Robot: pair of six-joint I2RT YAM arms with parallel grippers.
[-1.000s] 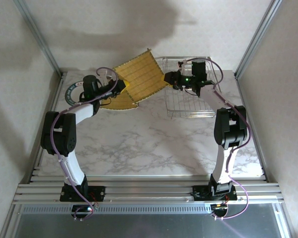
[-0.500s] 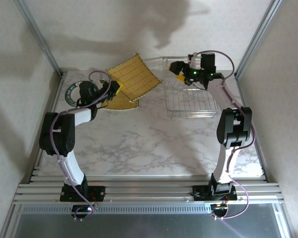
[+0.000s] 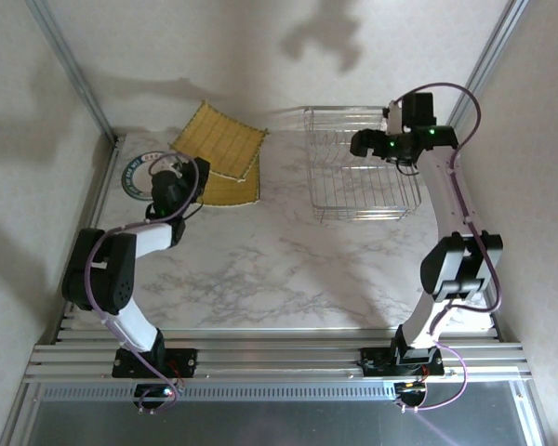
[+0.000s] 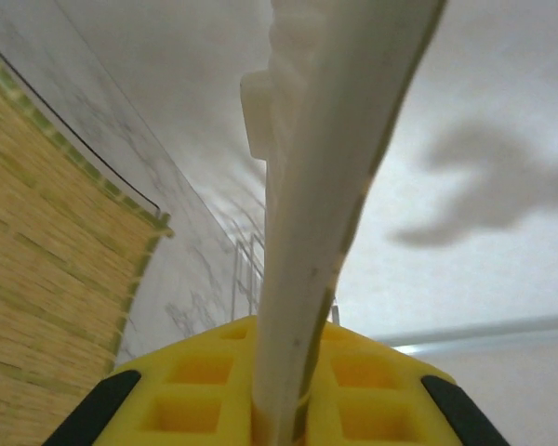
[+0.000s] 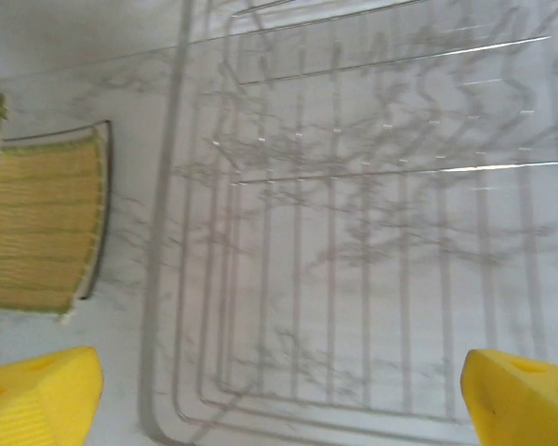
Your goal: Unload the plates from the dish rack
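The white marble-patterned table [image 3: 260, 269] fills the space between the two arms and the far wall. On its far right part stands the dish rack [image 3: 363, 177], a rectangular silver wire basket; from the right wrist camera the marble shows through the bars of the rack [image 5: 335, 279]. At the far left are two square mustard-yellow plates with fine lines. The upper plate [image 3: 219, 139] is tilted, its far edge raised toward the wall, and overlaps the lower plate [image 3: 231, 189], which lies flat on the table; whether the two touch cannot be told. Just left of them lies a round plate [image 3: 133, 177] with a teal rim, partly hidden by the left arm; the rim carries white lettering too small to read. The left gripper [image 3: 195, 172] is clamped on the near edge of the upper plate: the left wrist camera shows that plate [image 4: 325, 186] edge-on between the yellow fingers [image 4: 205, 390], with the lower plate [image 4: 46, 279] off to the left. The right gripper [image 3: 365, 144] hangs above the far side of the rack, jaws spread wide and holding nothing, its yellow fingertips [image 5: 37, 390] at the bottom corners of the right wrist view.
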